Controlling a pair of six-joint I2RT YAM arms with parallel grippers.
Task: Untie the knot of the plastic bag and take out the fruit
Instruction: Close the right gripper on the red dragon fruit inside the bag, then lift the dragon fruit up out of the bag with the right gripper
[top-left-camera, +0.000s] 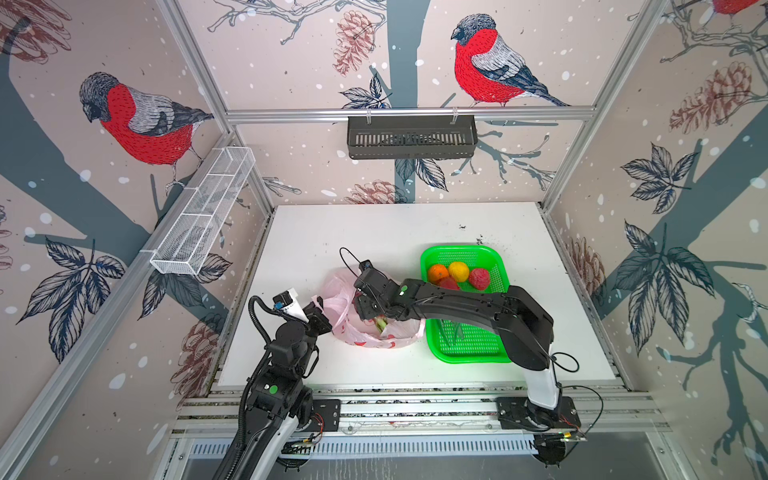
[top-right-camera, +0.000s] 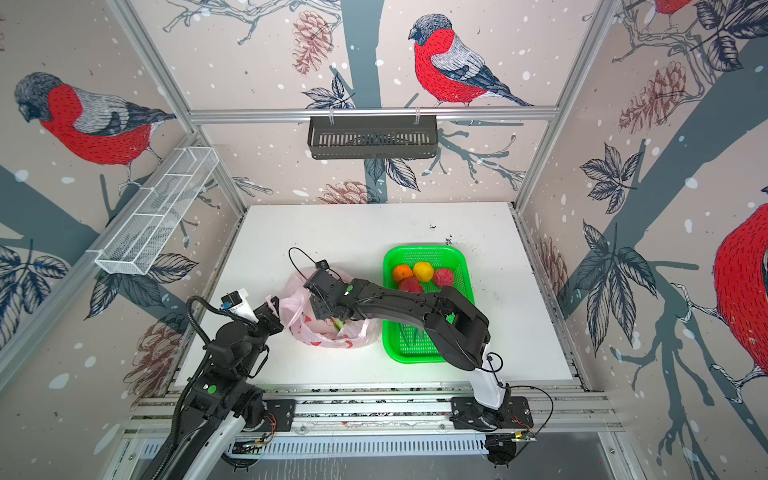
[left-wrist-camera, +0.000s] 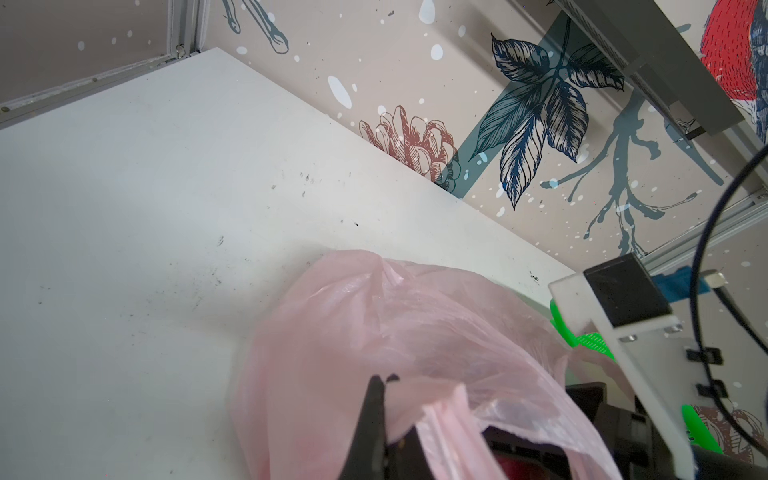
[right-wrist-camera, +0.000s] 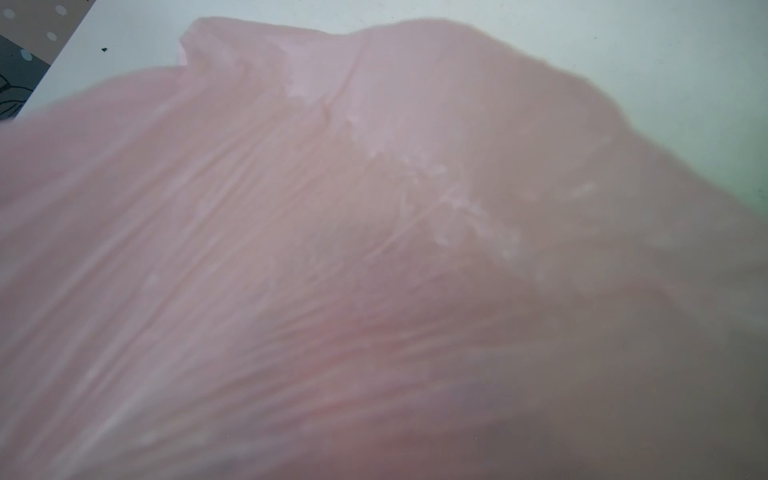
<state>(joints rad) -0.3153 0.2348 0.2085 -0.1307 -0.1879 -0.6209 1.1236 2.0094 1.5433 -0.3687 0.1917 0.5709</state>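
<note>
The right gripper (top-left-camera: 369, 311) is sunk in the open mouth of the plastic bag (top-left-camera: 386, 338). In both top views its jaws are covered by its own body and by the film. The right wrist view is filled with blurred pink plastic, so whether it is open or closed cannot be told.

Inside the bag only a pale green tip (top-left-camera: 380, 324) is made out, just beside that gripper; what it belongs to is not certain. The red fruit (top-left-camera: 449, 284) in the green tray (top-left-camera: 465, 347) is partly cut off by the right arm, which also covers the tray's middle. The orange (top-left-camera: 438, 273), the yellow citrus (top-left-camera: 458, 270) and the pinkish-red fruit (top-left-camera: 479, 279) are seen whole at the tray's far end.

The bag is placed near the middle of the worktop (top-left-camera: 374, 232), toward its front edge, just left of the tray.

In the left wrist view the left gripper (left-wrist-camera: 383, 384) is shown clamped on a pink handle strip of the bag; from above this grip is barely made out. A dark red patch (left-wrist-camera: 515, 468) under the film at that view's lower border is not identifiable.
</note>
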